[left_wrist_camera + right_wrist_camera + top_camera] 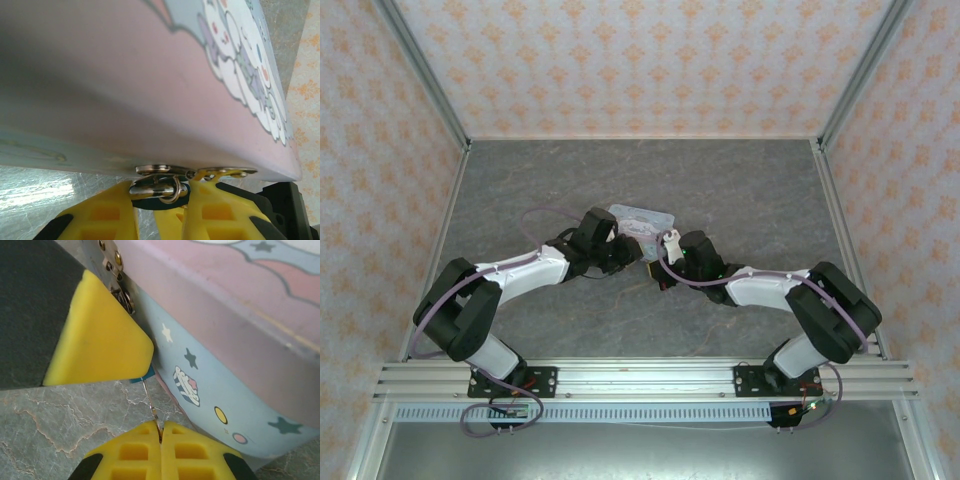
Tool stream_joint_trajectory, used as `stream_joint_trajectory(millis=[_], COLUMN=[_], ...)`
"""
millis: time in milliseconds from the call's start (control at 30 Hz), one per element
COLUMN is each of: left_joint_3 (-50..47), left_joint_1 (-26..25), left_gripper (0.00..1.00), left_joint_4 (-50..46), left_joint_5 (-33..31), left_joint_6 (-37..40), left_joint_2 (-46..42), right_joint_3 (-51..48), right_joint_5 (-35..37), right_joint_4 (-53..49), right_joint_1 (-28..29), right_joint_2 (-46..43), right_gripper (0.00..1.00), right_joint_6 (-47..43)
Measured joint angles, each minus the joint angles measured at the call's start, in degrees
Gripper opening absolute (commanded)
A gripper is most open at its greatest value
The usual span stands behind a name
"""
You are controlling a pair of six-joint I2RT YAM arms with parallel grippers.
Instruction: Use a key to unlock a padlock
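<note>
In the right wrist view the right gripper (161,434) has its yellow fingers pressed together on the key (151,402). The thin shaft sticks straight out of the fingertips, its long axis running away from the claw and leaning slightly left. Its tip meets a teal sliver of the padlock (145,375); whether it sits in the keyhole I cannot tell. In its own wrist view, the left gripper (159,212) clamps the padlock body from both sides well above the grey marbled table (60,415). The metal shackle hangs from the hasp (165,170) of the cartoon-printed tin (225,365) beyond.
</note>
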Motion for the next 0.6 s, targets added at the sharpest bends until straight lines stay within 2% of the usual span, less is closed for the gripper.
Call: stream_joint_trajectory(millis=[600], left_joint_3=[0.33], left_joint_1=[0.00], left_gripper=[0.07], left_joint_4=[0.00], left_joint_5=[-0.02], left_joint_6=[-0.04], left_joint_2=[0.00], right_joint_3=[-0.02], right_joint_5=[-0.11], right_joint_4=[1.64], right_joint_1=[0.00], right_joint_2=[0.22], right_gripper=[0.00], right_joint_6=[0.39])
